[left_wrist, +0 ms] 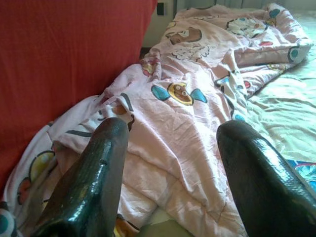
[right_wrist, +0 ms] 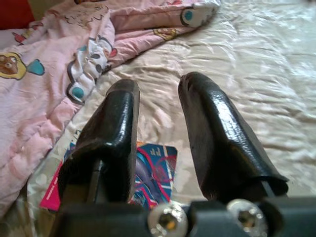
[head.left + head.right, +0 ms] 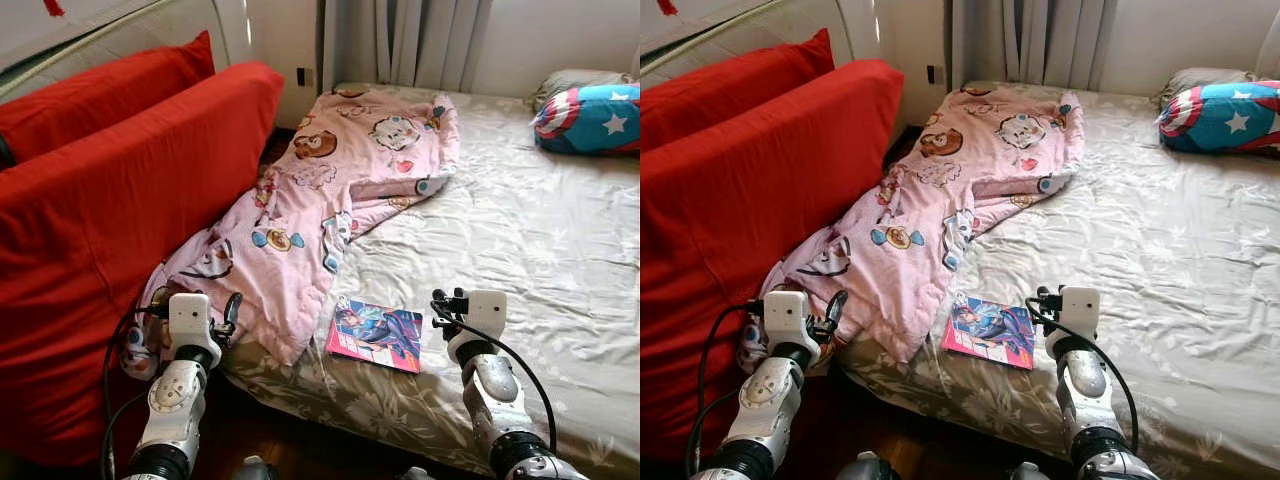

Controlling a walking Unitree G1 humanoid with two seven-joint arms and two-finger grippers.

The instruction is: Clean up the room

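Observation:
A crumpled pink cartoon blanket [image 3: 330, 190] lies along the left side of the bed [image 3: 530, 250], and its lower end hangs over the front corner. A colourful comic book [image 3: 375, 335] lies flat on the sheet near the front edge, just right of the blanket. My left gripper [image 1: 175, 131] is open and hovers at the blanket's lower end, with nothing between its fingers. My right gripper [image 2: 158, 86] is open, its fingers a little apart. It is held well above the sheet, right of the book [image 2: 153, 173], touching nothing.
A red upholstered cushion block [image 3: 110, 230] stands close along the bed's left side. A star-patterned blue and red pillow [image 3: 590, 118] lies at the far right corner. Grey curtains [image 3: 420, 40] hang behind the bed. Dark wooden floor [image 3: 300, 440] shows at the front edge.

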